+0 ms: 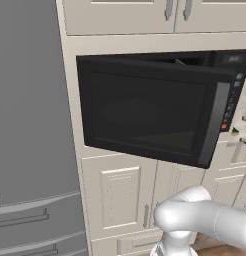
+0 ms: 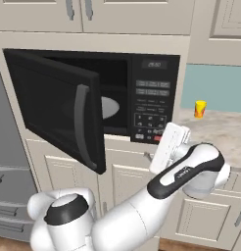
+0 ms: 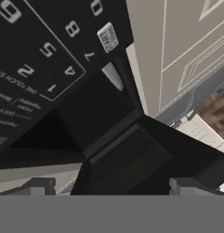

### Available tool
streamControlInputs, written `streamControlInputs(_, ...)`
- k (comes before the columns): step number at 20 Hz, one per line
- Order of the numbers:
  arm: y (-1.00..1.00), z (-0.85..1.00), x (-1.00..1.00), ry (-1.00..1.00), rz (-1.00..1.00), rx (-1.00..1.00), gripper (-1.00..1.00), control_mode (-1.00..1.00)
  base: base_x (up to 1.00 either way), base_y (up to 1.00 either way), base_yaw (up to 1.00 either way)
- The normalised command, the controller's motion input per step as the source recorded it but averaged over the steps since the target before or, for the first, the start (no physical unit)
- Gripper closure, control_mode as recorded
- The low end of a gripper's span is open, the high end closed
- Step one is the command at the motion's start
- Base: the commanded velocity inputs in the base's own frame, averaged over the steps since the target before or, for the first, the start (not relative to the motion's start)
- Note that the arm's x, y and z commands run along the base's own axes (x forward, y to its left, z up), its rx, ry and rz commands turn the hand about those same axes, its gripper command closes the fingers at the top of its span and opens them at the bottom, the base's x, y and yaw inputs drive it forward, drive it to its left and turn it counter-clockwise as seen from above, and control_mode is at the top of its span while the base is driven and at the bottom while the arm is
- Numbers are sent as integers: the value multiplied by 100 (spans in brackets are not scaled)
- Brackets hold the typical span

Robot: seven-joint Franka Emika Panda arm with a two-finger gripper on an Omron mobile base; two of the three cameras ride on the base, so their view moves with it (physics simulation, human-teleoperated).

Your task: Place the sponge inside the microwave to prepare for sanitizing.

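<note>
Spread wide, with nothing between the tips: so stands the tool (image 3: 112, 184), close up against the lower right corner of the microwave (image 2: 142, 93), right by the keypad digits. Door (image 2: 59, 105) already swung out to the left, grey turntable (image 2: 111, 107) bare inside. Judging by a small green-and-yellow patch at the right edge of the left base view, places the sponge (image 1: 235, 131) on the table (image 2: 225, 132) just right of the microwave, too small there to be sure of. Leaves the picking up yet to be done. To do it well: back away from the button panel first, without brushing the keys; turn down over the table's left end near the oven; keep clear of the yellow-orange cup (image 2: 200, 109) further back by the wall. Close across the short sides of the block, low enough to catch both layers, since a flat soft thing probably slips from a high pinch. Then carry in through the opening, clear of the door edge.
</note>
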Motion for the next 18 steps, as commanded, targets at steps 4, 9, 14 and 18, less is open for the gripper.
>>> streamControlInputs(4,1,0,15,0,0,9,-100,-100,0,0,0)
streamControlInputs(9,1,1,10,0,0,0,-100,-100,0,0,0)
streamControlInputs(14,17,0,1,1,0,0,-100,-100,0,0,0)
streamControlInputs(18,28,0,0,-4,0,-3,-100,-100,0,0,0)
